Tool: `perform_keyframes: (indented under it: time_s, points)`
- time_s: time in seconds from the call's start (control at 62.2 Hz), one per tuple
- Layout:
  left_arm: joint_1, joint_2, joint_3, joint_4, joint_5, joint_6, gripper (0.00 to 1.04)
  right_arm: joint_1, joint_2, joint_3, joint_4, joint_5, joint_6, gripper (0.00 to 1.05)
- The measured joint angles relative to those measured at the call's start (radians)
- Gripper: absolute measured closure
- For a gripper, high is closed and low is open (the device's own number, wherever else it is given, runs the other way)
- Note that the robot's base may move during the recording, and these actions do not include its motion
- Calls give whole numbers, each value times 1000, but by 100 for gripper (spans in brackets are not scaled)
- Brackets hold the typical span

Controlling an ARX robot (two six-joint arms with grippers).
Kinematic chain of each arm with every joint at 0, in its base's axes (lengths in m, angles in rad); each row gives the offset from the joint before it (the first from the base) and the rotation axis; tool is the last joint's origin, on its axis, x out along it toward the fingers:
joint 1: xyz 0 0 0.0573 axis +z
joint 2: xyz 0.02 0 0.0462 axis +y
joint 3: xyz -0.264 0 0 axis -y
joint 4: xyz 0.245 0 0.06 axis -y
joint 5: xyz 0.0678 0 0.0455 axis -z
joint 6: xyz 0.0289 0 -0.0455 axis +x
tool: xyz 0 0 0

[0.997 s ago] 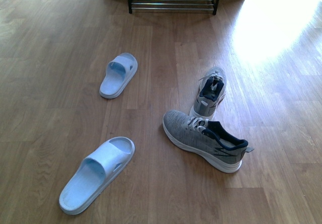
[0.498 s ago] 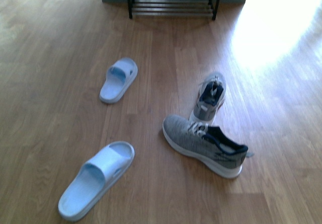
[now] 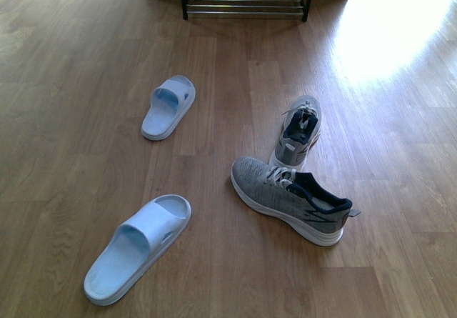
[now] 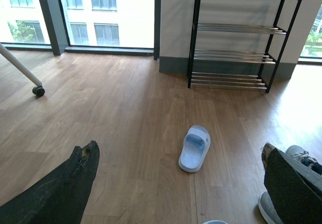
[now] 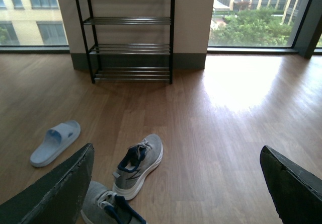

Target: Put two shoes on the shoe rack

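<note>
Two slides (image 3: 168,107) and two sneakers (image 3: 298,132) lie on the floor (image 3: 71,61), well apart from the rack (image 3: 246,3); none is racked yet. Both the left gripper (image 4: 178,148) and right gripper (image 5: 177,149) gape empty. Best next, likely: lower the right one over the near sneaker (image 3: 289,200), pinching its heel collar, avoiding loose laces.

Floor (image 3: 235,75) bare from shoes to rack (image 3: 246,3). Straight lane up middle, between far slide (image 3: 168,107) and far sneaker (image 3: 298,131). Sneakers crowded: far sneaker's heel against or just beside near sneaker (image 3: 291,198) at laces, contact unclear, no room to pass between. Near slide (image 3: 138,249) well apart from rest, open all round. Far slide also open all round. Wide bare floor right of sneakers. Rack tiers open at front. Wheeled leg (image 4: 20,68) far left, well off lane.
</note>
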Motion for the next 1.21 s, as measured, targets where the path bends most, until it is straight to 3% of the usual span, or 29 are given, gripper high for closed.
perform_keyframes:
  time_s: [1.206]
  points:
    - [0,0,0,0,0,0,9,0,0,0,0,0,0,9]
